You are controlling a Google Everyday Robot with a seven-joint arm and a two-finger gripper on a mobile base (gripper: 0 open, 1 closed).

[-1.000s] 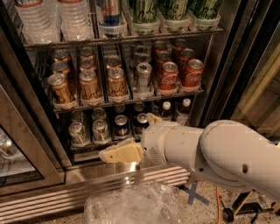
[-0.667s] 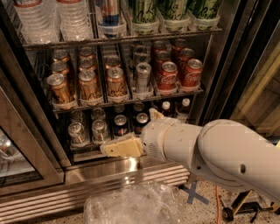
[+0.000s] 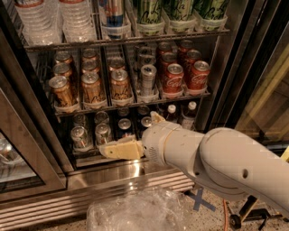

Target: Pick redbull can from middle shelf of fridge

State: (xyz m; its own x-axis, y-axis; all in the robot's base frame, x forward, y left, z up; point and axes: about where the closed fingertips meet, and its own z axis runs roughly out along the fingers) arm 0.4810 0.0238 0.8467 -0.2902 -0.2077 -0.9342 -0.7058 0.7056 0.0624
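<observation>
The redbull can (image 3: 148, 79) is a slim silver can at the front of its lane on the middle shelf (image 3: 131, 104), with more slim cans behind it. Bronze cans (image 3: 92, 87) stand to its left and red cola cans (image 3: 173, 79) to its right. My gripper (image 3: 119, 150) sits on the end of the white arm (image 3: 216, 158). It is below the middle shelf, in front of the lower rack and left of the redbull lane, and it holds nothing. The fridge (image 3: 226, 67) stands open in front of me.
The top rack holds water bottles (image 3: 45, 18) and green cans (image 3: 180, 11). The lower rack holds dark cans (image 3: 90, 133) and small bottles (image 3: 188, 115). An open glass door (image 3: 18, 153) is at the right. A crumpled clear plastic bag (image 3: 135, 210) lies on the floor below.
My gripper has shifted slightly left, closer to the lower rack. The cans have not moved.
</observation>
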